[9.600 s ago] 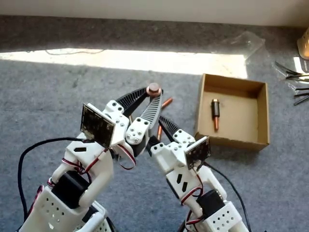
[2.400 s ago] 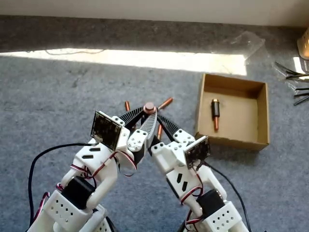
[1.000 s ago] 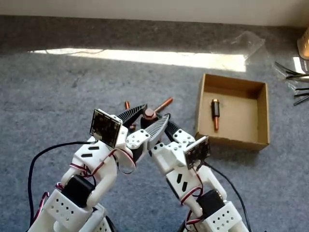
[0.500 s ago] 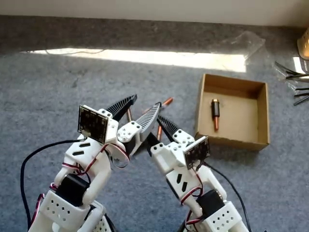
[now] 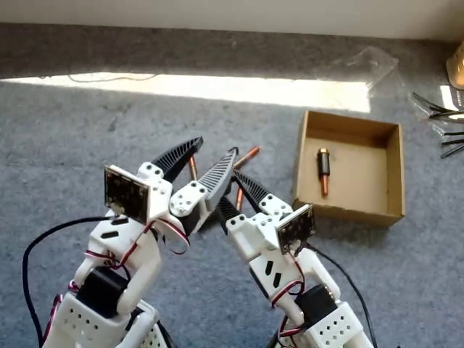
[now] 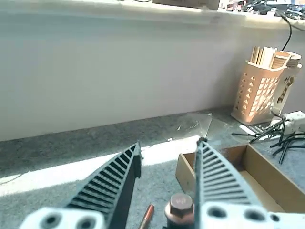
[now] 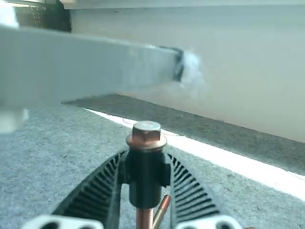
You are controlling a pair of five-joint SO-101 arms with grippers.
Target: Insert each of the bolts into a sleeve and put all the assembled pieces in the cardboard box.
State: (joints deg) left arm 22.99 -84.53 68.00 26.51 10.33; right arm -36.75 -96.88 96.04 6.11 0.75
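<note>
The right gripper is clamped on the black sleeve. The sleeve is upright, with the bolt seated in it, head on top. The left gripper is spread wide near that head, gripping nothing.

What's wanted now, I'd say, is to carry sleeve and bolt to the box, off at three o'clock from the grippers. I'd draw the left arm back first and hold the sleeve upright so the bolt can't slip out. Then clear the near wall and let go low, beside the piece lying inside.

A few loose bolts lie on the carpet at twelve o'clock.
</note>
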